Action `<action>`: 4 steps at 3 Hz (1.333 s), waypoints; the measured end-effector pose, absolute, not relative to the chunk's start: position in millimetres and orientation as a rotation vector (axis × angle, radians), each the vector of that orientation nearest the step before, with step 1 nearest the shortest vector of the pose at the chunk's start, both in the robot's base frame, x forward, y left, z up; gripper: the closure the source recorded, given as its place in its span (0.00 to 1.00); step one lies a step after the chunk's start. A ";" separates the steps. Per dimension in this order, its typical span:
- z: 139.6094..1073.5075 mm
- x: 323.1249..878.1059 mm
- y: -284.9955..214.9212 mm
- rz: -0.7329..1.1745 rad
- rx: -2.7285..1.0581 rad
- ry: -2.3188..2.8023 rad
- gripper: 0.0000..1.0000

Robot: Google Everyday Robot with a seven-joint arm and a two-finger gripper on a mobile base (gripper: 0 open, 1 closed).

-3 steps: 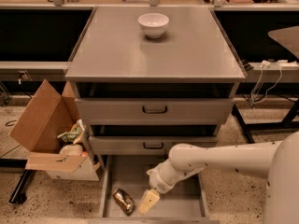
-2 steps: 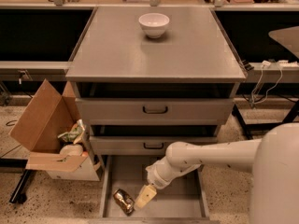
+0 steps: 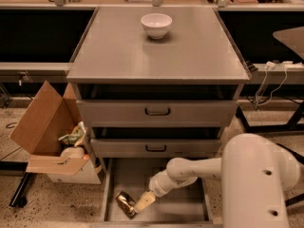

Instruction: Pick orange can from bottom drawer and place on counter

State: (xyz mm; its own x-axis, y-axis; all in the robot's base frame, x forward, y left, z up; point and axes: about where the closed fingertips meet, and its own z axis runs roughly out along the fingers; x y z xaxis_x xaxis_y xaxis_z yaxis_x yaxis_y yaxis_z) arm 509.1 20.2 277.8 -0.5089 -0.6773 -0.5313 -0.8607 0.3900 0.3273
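Note:
The orange can [image 3: 125, 203] lies on its side at the front left of the bottom drawer [image 3: 185, 208], which is pulled open at floor level. My gripper [image 3: 141, 204] reaches down into the drawer from the right, its pale fingertips right beside the can's right side and touching or nearly touching it. The counter [image 3: 156, 51] is the flat grey top of the cabinet above.
A white bowl [image 3: 156, 25] stands at the back of the counter. Two upper drawers with black handles [image 3: 157, 111] sit above the open one. An open cardboard box [image 3: 52, 141] with rubbish stands on the floor to the left. My arm's large white body [image 3: 256, 184] fills the lower right.
My gripper has moved left and down across the drawer, from a little right of the can to right against it. The can has not visibly moved.

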 end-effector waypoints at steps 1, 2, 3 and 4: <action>224.8 510.3 32.2 0.819 -1.300 2.387 0.00; 189.6 514.4 52.4 0.765 -1.304 2.434 0.00; 166.0 522.8 67.5 0.719 -1.311 2.468 0.00; 147.3 529.9 75.0 0.698 -1.304 2.496 0.00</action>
State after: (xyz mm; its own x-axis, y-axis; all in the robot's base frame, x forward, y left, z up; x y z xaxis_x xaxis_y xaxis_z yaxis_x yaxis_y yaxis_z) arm 529.9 75.0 147.3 -0.5732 -0.7049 -0.4177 -0.8194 0.4877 0.3013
